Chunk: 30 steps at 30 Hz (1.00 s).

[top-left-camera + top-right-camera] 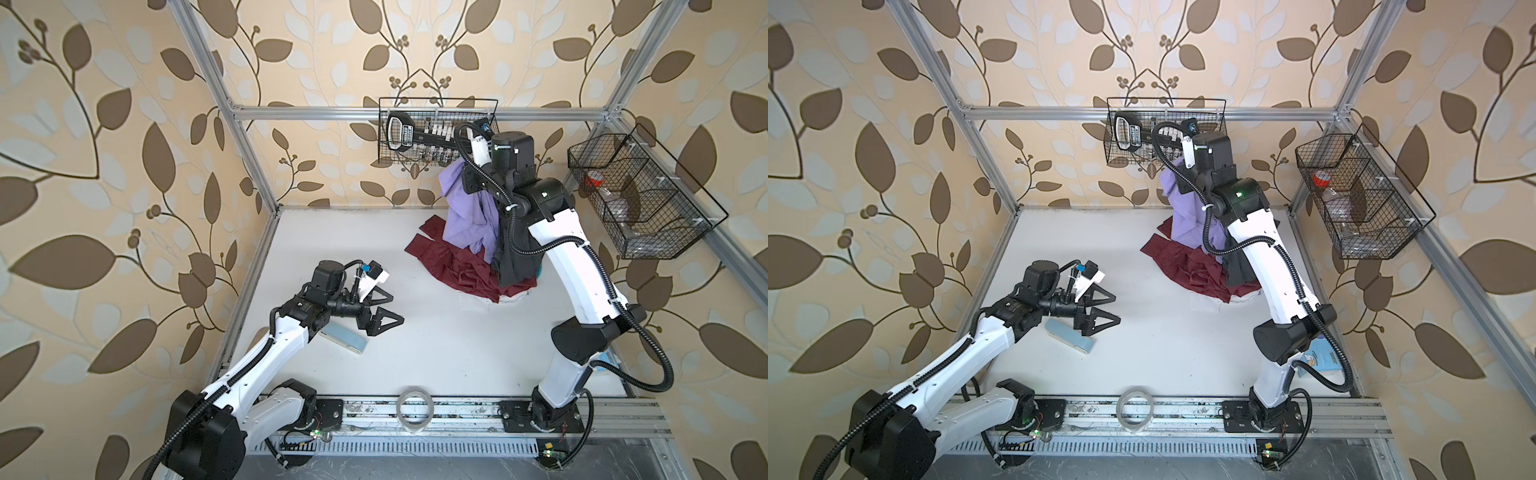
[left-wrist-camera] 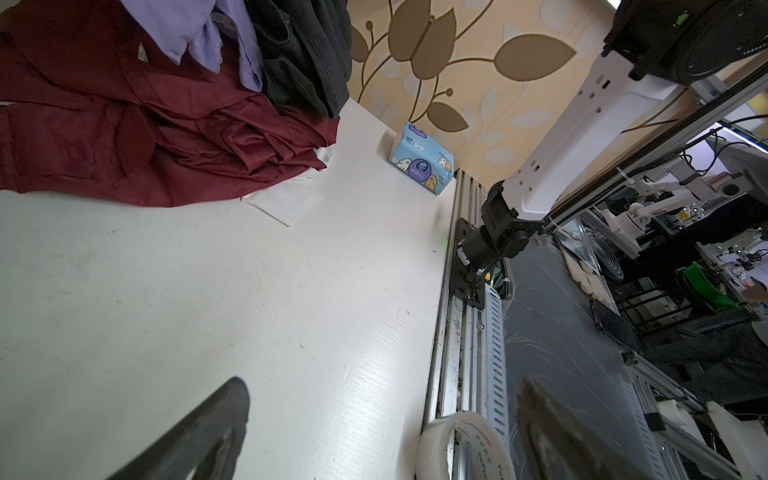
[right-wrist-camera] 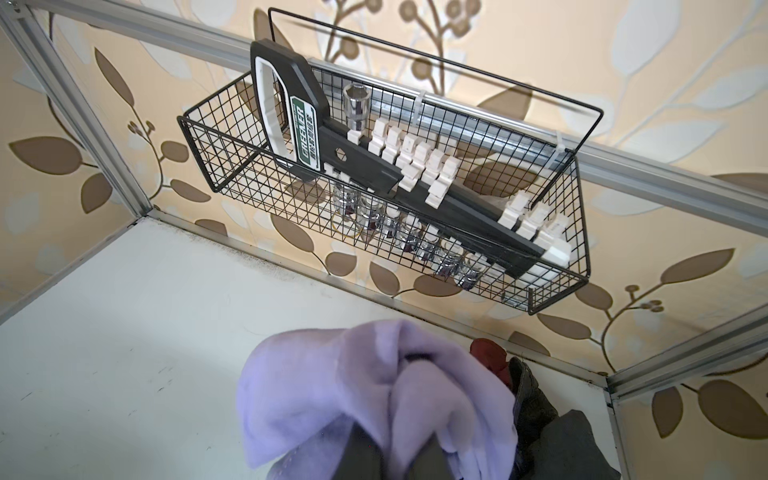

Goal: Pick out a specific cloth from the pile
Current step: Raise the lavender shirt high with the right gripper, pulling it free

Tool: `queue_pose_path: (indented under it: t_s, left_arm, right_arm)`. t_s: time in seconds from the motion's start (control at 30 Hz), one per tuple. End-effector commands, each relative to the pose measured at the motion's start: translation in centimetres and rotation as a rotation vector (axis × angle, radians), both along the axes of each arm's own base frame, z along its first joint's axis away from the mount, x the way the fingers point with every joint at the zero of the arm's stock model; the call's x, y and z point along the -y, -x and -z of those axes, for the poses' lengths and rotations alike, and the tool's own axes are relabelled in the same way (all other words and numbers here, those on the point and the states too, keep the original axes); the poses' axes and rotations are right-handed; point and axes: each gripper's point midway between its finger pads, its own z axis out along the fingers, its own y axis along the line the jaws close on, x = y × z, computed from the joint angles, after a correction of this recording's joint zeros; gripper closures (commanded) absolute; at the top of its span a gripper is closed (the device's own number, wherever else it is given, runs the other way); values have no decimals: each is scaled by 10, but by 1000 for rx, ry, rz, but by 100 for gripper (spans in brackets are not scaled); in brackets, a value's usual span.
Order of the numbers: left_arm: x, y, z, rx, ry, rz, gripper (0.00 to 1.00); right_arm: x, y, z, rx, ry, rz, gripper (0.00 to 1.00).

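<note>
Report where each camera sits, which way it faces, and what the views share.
Both top views: high at the front, looking down on the table; both arms show.
Left wrist: low over the table, facing the pile; the open left gripper shows.
Right wrist: raised, facing the wire basket on the back wall; the shut right gripper shows, wrapped in the lavender cloth.
Shared: all four show the lavender cloth.

The cloth (image 1: pixel 463 208) hangs over the pile (image 1: pixel 449 266) at the desk's (image 1: pixel 374 257) back, right of centre, under the wall basket (image 1: pixel 399 160); tape roll (image 1: pixel 415 391) at front.
</note>
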Motion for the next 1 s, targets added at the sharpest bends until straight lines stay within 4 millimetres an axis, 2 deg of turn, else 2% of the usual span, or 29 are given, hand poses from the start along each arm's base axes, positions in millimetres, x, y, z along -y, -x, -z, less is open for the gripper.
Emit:
queue_pose_path:
  t_s: [0.0,0.37,0.97]
  left_arm:
    - [2,5,-18,61,22,28,1]
    - [2,4,-17,65,16,21,1]
    - [2,5,-19,79,18,24,1]
  right_arm:
    - [-2,9,-54,157,-52,-4,100]
    - [1,25,-88,249,-98,-12,100]
    - [-21,43,-133,393,-171,-95,100]
